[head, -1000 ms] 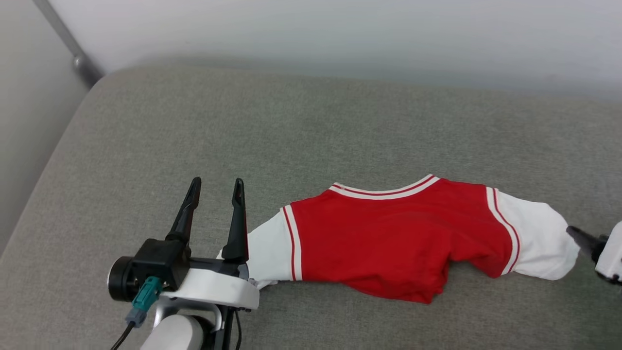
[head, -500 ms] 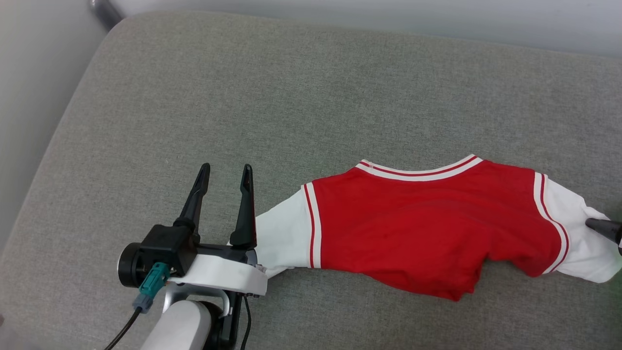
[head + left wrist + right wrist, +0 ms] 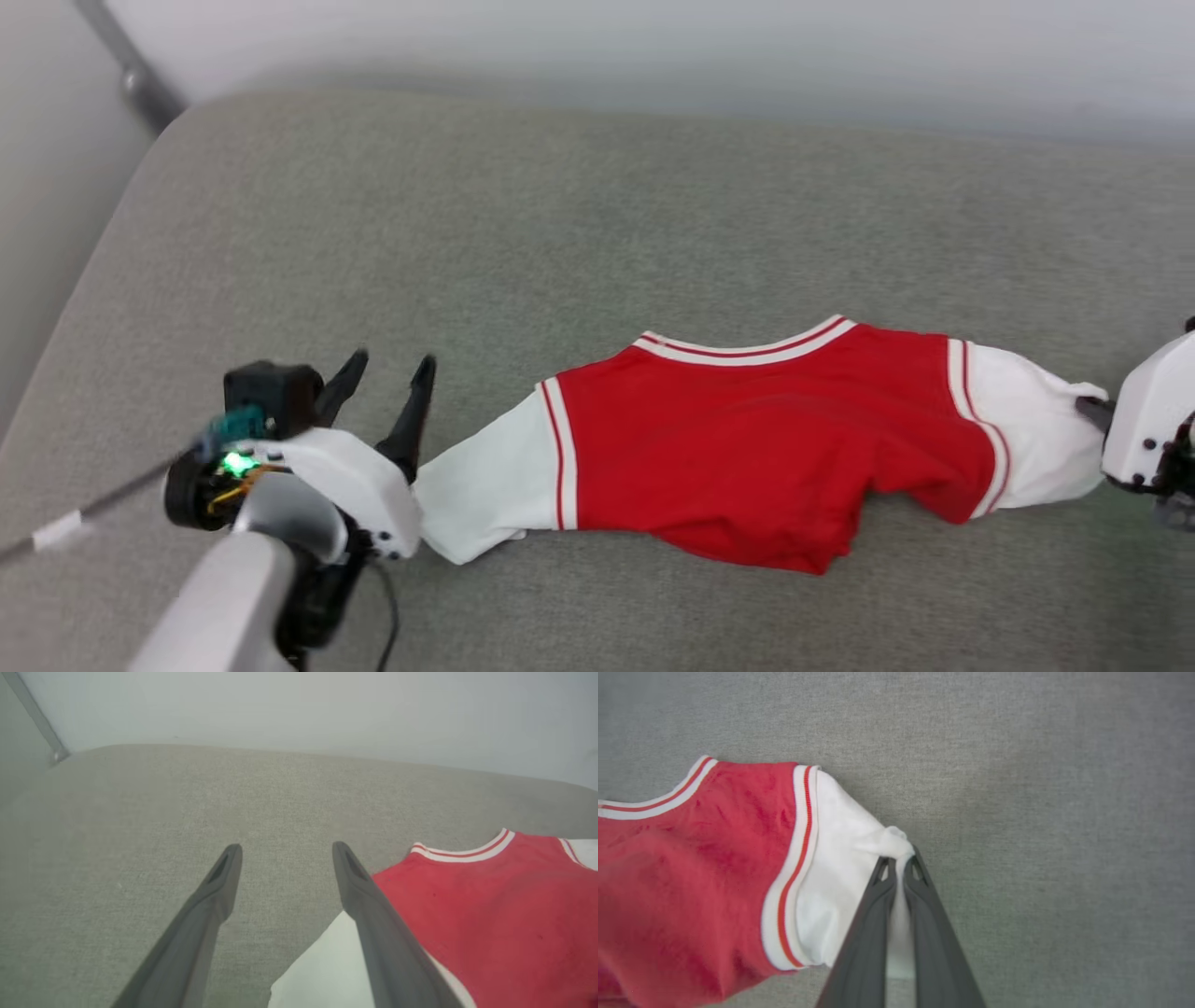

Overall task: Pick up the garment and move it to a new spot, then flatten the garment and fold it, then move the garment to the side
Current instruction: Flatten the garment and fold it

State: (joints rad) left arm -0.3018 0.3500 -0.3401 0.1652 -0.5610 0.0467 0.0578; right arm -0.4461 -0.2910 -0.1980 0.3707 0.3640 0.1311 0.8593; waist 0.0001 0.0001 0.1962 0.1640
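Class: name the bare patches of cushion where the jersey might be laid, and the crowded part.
Free: cushion between jersey and wall. Crowded: the near strip, where jersey lies between left gripper and right gripper.

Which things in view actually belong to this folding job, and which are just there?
In the job:
- garment, red with white sleeves
- right gripper, shut on one white sleeve
- left gripper, open beside the other sleeve

Just there:
- grey cushion under the garment
- metal bar at the far corner
- wall
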